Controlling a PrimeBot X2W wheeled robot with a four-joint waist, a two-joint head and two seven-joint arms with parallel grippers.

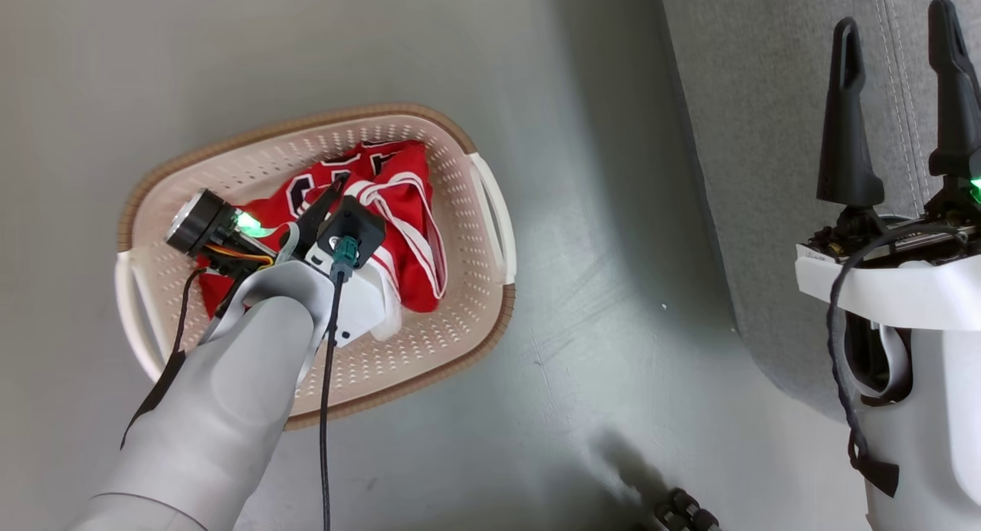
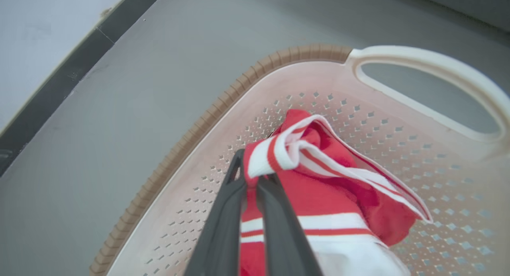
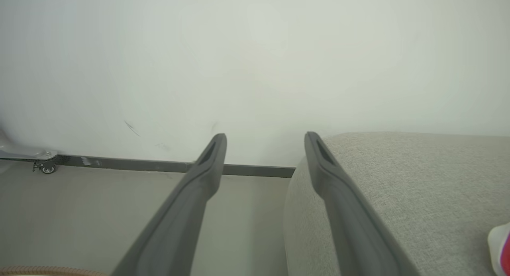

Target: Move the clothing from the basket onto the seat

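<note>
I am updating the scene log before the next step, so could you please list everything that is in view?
basket: one, cream-white with brown rim, on the floor left of the seat
clothing: one heap, piece count unclear, red with white stripes, in the basket
seat: one, light grey, head view's right
red-and-white scrap: one, on the seat, cropped, unidentifiable
floor: grey, under the basket
wall: white, dark skirting at its foot
caster: one, grey, by the skirting
left gripper: one, dark, shut on the clothing in the basket
right gripper: one, dark, open, beside the seat's edge
</note>
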